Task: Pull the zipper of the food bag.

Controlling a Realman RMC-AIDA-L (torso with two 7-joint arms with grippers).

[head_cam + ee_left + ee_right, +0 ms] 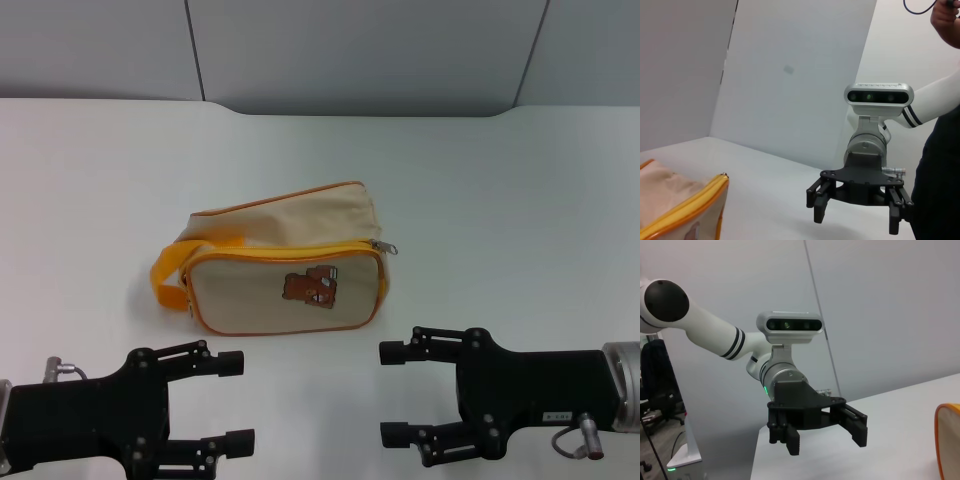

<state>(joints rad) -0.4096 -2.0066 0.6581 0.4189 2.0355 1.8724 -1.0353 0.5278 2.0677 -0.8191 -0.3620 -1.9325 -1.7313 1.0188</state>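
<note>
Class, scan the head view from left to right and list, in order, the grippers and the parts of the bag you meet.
left gripper → loop handle → bear patch → zipper pull tab → right gripper

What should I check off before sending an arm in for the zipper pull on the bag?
1. The food bag sits on the table, bear patch toward the robot: ok.
2. The pull tab is visible at the bag end on the robot's right, opposite the loop handle: ok.
3. The zipper appears shut along the top edge: ok.
4. The right gripper is open, near the table's front edge, clear of the bag: ok.
5. The left gripper is open, also clear of the bag: ok.
6. Nothing braces the bag against a pull: not ok.
</note>
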